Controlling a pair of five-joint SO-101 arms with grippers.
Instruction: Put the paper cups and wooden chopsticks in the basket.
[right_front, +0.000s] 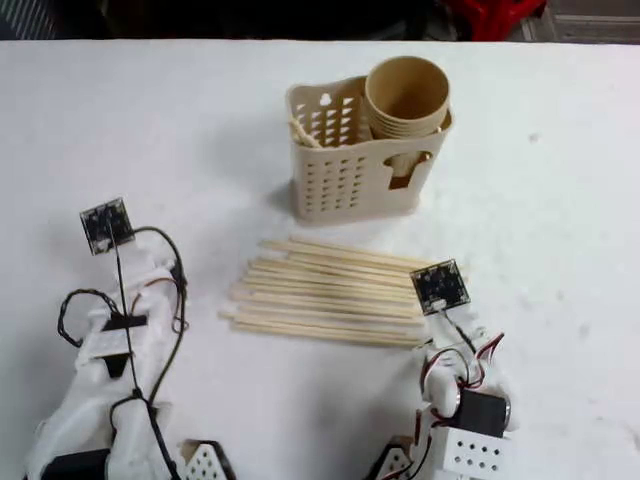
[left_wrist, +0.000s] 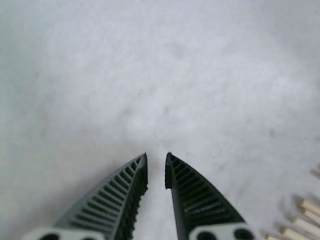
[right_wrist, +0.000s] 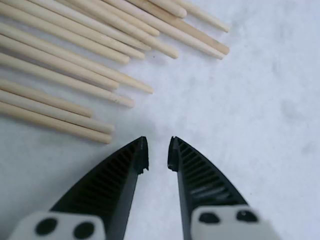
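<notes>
High view: one cup stack in one basket; twelve-odd chopsticks outside; left tool, right tool barely parted.

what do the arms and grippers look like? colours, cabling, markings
Left arm and right arm: white bodies, black cables, each with a small black square board at the wrist; the right adds red wires. Left gripper and right gripper: dark, ribbed, tapered fingers on pale mounts.

The cups sit in the basket; chopsticks lie before it.
</notes>
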